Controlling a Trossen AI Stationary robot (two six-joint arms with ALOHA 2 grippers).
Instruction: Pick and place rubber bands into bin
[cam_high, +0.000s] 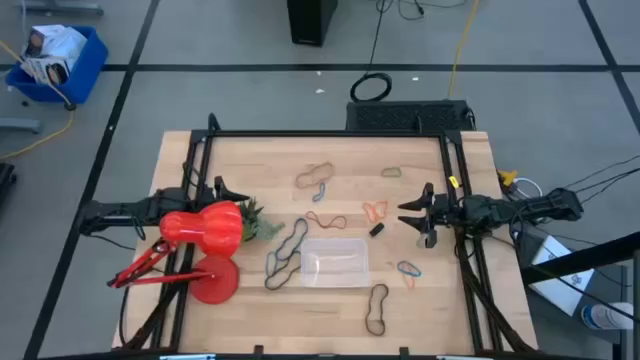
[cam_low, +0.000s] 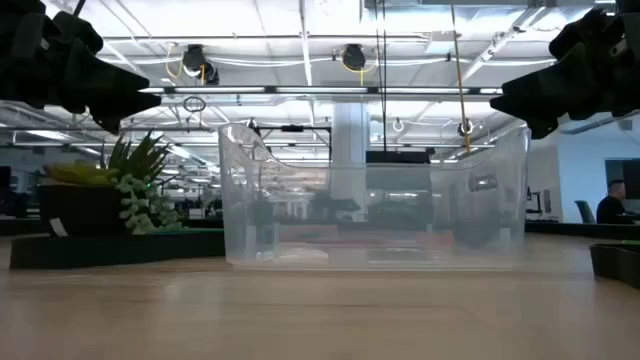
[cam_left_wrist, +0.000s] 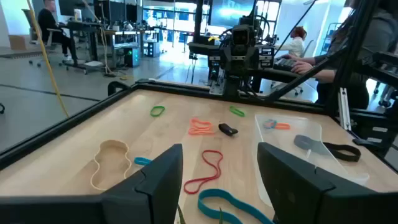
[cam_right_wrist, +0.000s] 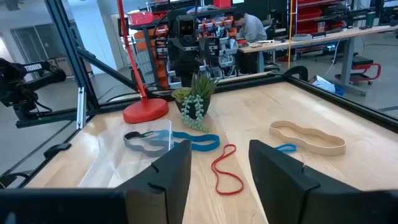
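Both grippers hover with fingers spread, holding nothing, on either side of the table.

Left gripper (cam_high: 228, 190) hangs above the table's left part, near the red desk lamp (cam_high: 200, 228) and the small green plant (cam_high: 262, 226); its dark fingers (cam_left_wrist: 158, 180) stand apart in the left wrist view. Right gripper (cam_high: 412, 218) hangs over the right part, its fingers (cam_right_wrist: 171, 177) likewise apart. Between them, toward the front middle of the wooden table (cam_high: 450, 310), sits the clear bin (cam_high: 334, 263); I cannot tell whether anything lies in it. Rubber bands (cam_high: 314, 178) are scattered around it: tan ones farther back, a red one (cam_high: 326, 220) and orange ones (cam_high: 375, 211) near the centre, dark loops (cam_high: 286, 253) just left of the bin, a black one (cam_high: 376, 309) at the front, a blue one (cam_high: 408, 268) to its right.
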